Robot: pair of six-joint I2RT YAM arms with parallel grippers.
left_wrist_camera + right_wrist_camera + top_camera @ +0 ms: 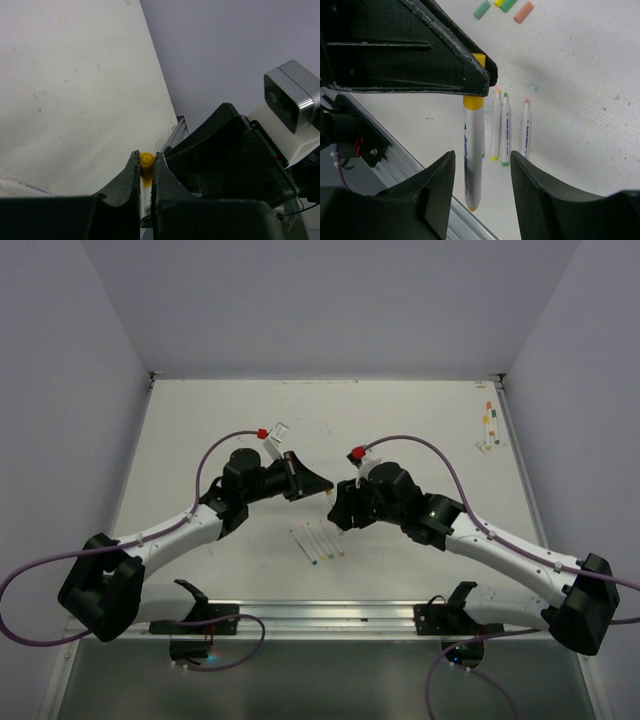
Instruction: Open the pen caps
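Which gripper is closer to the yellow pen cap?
Left. The left gripper is pinching the yellow cap. The right gripper is open on either side of the pen's white barrel, farther down from the cap.

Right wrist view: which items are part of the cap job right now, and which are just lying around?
In hand:
- yellow cap, clamped by the left gripper
- its white pen, between the fingers of the open right gripper

Lying about:
- four uncapped pens, side by side
- four loose caps beyond them
- more pens at the far right edge in the top view, too small to judge
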